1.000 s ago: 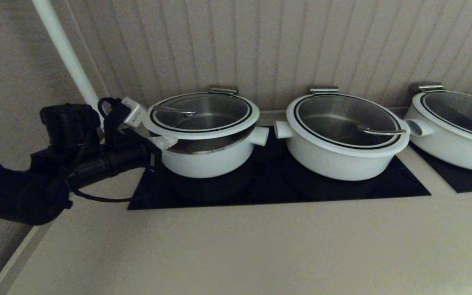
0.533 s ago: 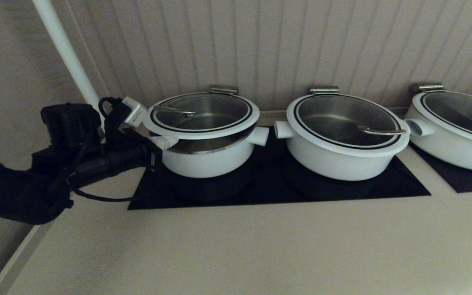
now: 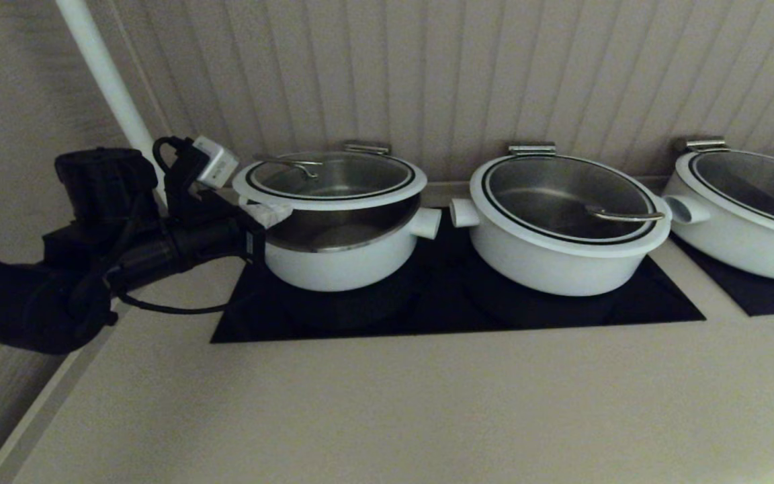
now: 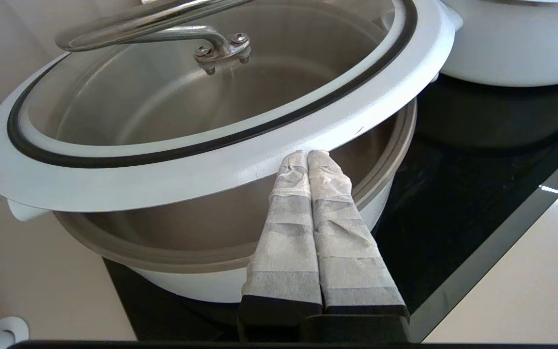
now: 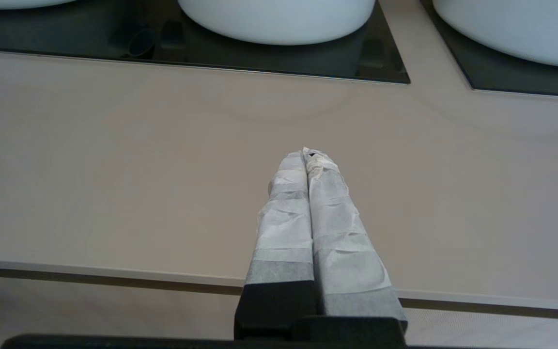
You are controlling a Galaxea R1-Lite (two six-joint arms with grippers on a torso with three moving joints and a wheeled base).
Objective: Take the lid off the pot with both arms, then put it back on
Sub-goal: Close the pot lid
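The pot point(image 3: 340, 259) stands at the left end of the black cooktop point(image 3: 441, 306). Its glass lid point(image 3: 330, 176), white-rimmed with a steel loop handle, hangs raised above the pot with a clear gap showing the steel interior. My left gripper point(image 3: 273, 216) is shut, its taped fingertips pressed under the lid's left rim. In the left wrist view the gripper point(image 4: 307, 154) touches the underside of the lid rim point(image 4: 187, 167) above the pot point(image 4: 187, 286). My right gripper point(image 5: 308, 155) is shut and empty over the bare counter; it is out of the head view.
Two wider white pots with glass lids point(image 3: 565, 228) point(image 3: 743, 208) stand to the right. A white pole point(image 3: 108, 87) rises behind my left arm. The beige counter point(image 3: 394, 403) stretches in front; a ribbed wall is close behind the pots.
My left gripper has risen and carried the lid's left rim up with it. The gap between lid and pot has widened. The lid now sits higher at the front and more tilted.
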